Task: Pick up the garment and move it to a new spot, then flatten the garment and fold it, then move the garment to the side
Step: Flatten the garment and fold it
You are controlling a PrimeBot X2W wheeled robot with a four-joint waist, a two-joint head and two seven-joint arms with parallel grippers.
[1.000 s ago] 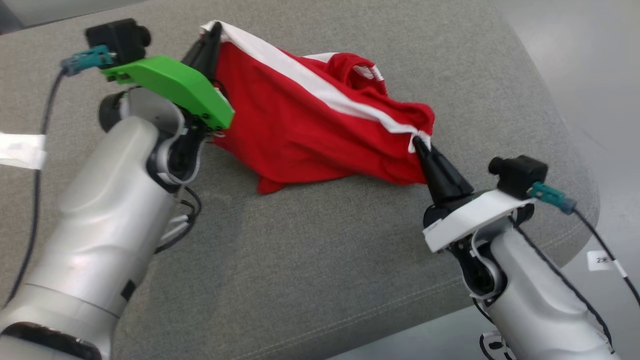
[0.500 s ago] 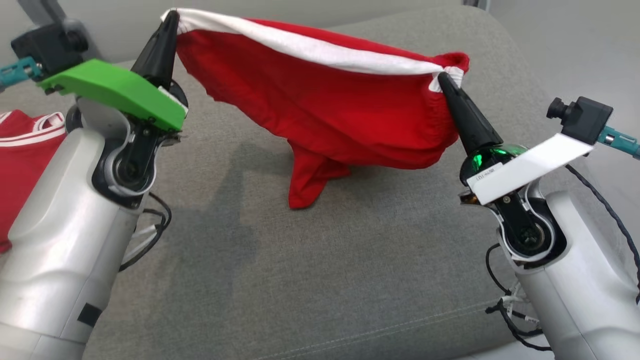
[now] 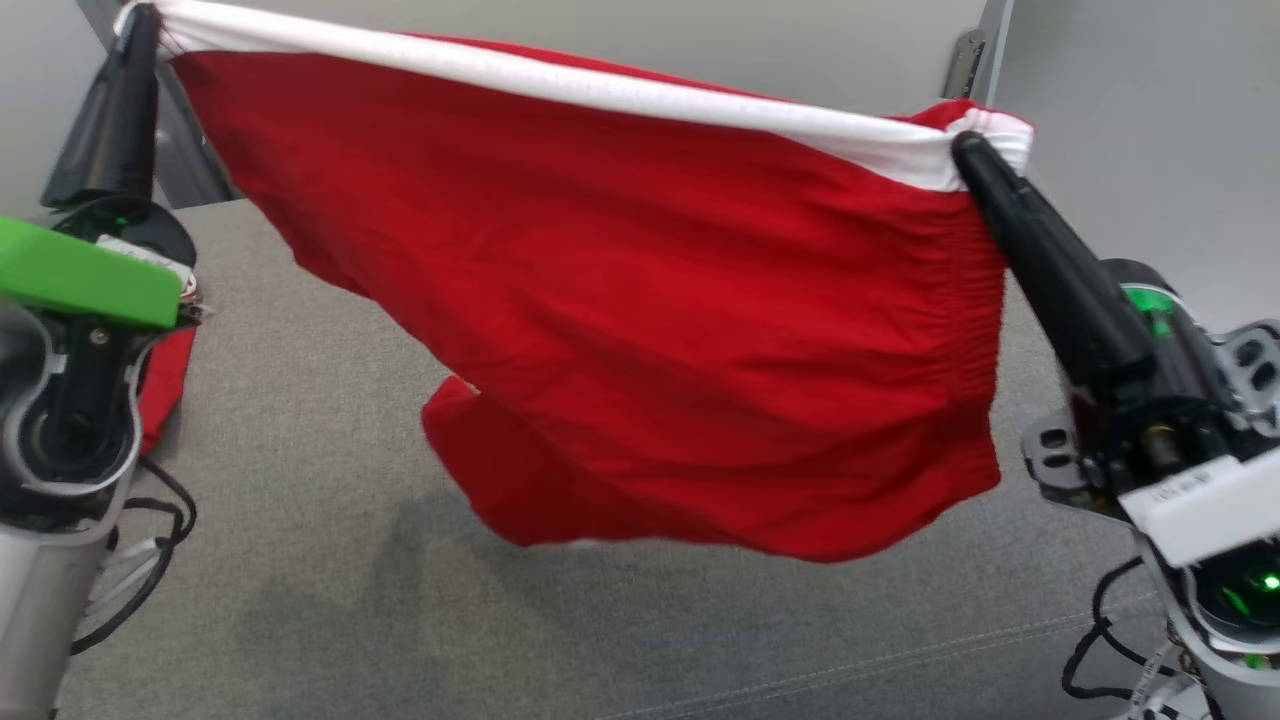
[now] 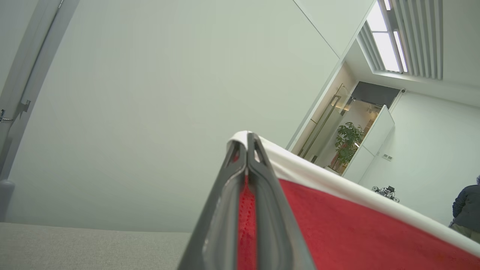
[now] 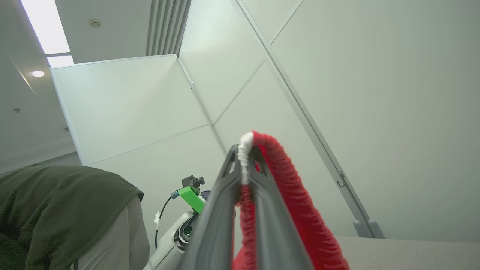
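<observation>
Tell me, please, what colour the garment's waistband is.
The waistband is red; head view shows it best.

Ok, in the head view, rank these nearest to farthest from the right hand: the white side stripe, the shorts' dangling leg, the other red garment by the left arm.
1. White side stripe: pinched in the right hand, upper right.
2. Dangling leg: hanging lower, left of centre.
3. Other red garment: far left, beside the left arm.
</observation>
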